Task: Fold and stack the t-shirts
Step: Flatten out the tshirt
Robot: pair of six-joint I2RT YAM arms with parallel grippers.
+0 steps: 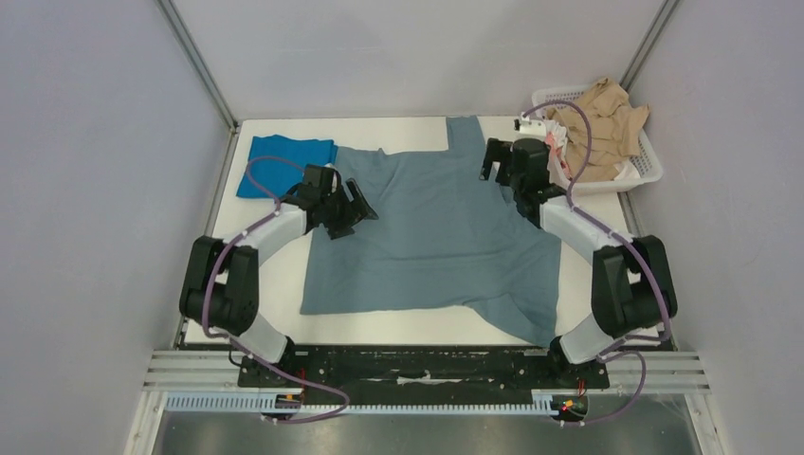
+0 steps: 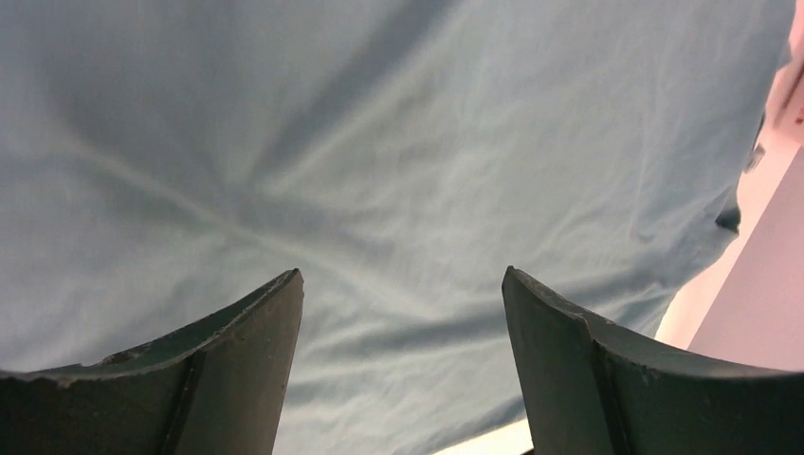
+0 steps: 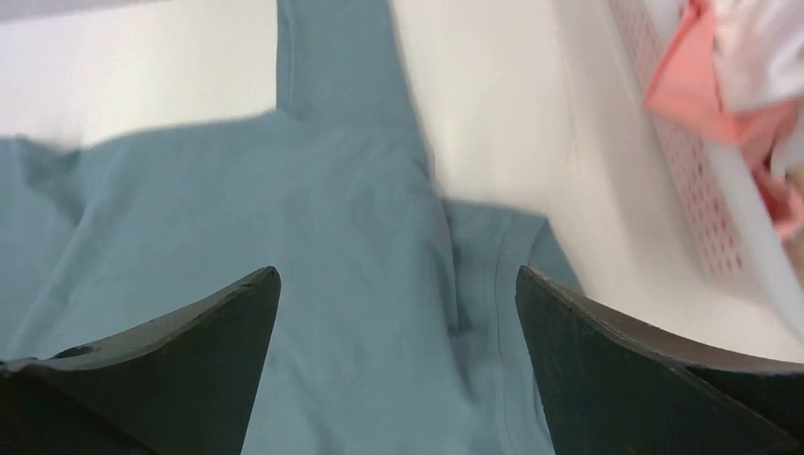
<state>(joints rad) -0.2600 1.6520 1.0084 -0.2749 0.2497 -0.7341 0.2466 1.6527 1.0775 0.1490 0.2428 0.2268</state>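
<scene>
Progress is partial: the slate t-shirt (image 1: pixel 436 237) lies spread flat beneath my left gripper (image 1: pixel 356 210) and right gripper (image 1: pixel 493 159), both gaping and empty. The cobalt t-shirt (image 1: pixel 284 163), seemingly folded, sits just beyond my left gripper.

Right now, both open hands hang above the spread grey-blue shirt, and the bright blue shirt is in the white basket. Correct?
Not quite. The top external view shows the bright blue shirt on the table, at its far left corner, not in the white basket. The left hand and right hand are indeed open above the spread grey-blue shirt.
</scene>
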